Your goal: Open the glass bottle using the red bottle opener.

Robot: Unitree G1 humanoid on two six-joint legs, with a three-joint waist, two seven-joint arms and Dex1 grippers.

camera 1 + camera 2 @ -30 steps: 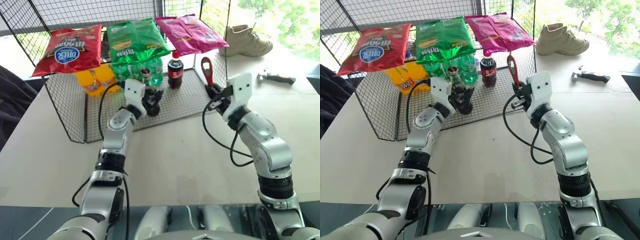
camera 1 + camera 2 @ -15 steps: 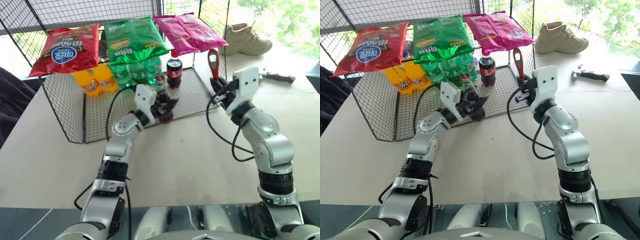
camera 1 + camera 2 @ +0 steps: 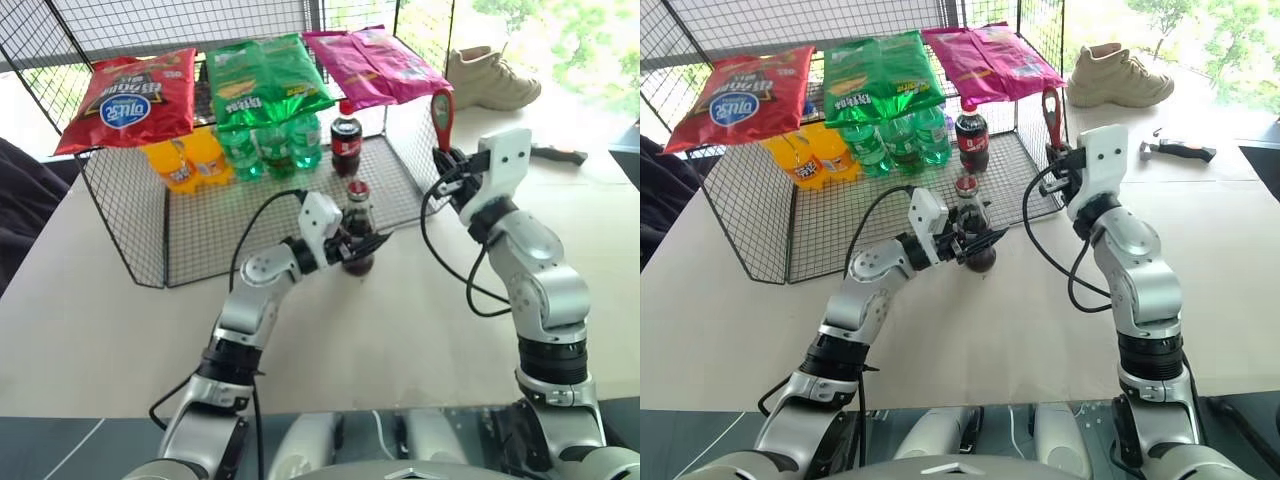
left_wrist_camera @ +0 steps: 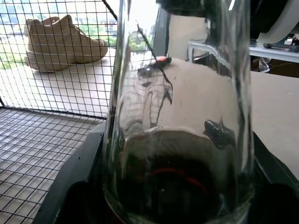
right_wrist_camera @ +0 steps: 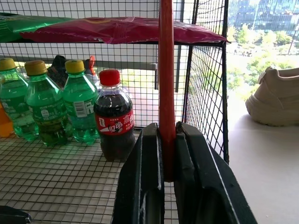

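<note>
Bottle [image 3: 357,225] nearer, in left claw [image 3: 366,243]

A beige table [image 3: 90,300] bears a black wire rack [image 3: 130,215] at its far left, a tan shoe [image 3: 492,80] far right, with bright daylight and greenery [image 3: 560,40] behind.

We see the glass bottle [image 3: 357,222] upright in the left gripper [image 3: 362,243] at the near edge of the wire rack [image 3: 150,230], with the plastic cola bottle [image 3: 346,138] behind it inside. To its right the right gripper [image 3: 447,160] holds the red bottle opener [image 3: 442,112] upright; the shoe [image 3: 495,80] lies far right on the table [image 3: 400,330].
</note>
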